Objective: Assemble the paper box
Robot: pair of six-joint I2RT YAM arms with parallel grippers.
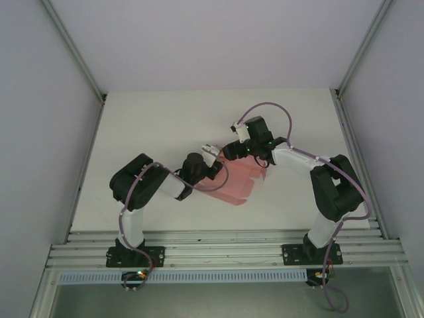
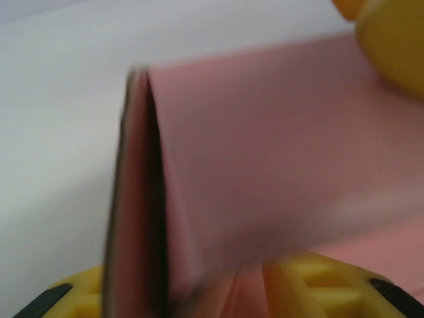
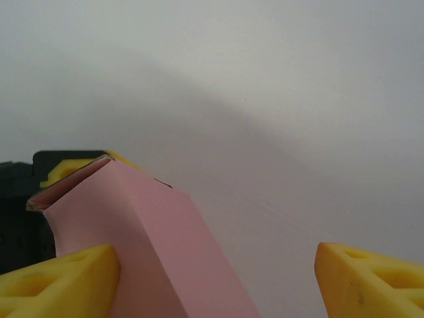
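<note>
The pale pink paper box (image 1: 240, 182) stands partly folded at the middle of the white table, between my two grippers. In the left wrist view the paper box (image 2: 265, 152) is very close and blurred, a folded edge standing upright at the left. My left gripper (image 2: 199, 291) is partly open at its lower edge, yellow showing either side of the card. My right gripper (image 3: 218, 278) is open wide. Its left finger (image 3: 59, 278) touches the side of the paper box (image 3: 146, 245), and its right finger (image 3: 371, 278) stands well apart.
The white table (image 1: 146, 132) runs out to grey walls at the back and sides. An aluminium rail (image 1: 225, 248) crosses the near edge, where both arm bases are bolted. Bare table lies to the right of the paper box in the right wrist view.
</note>
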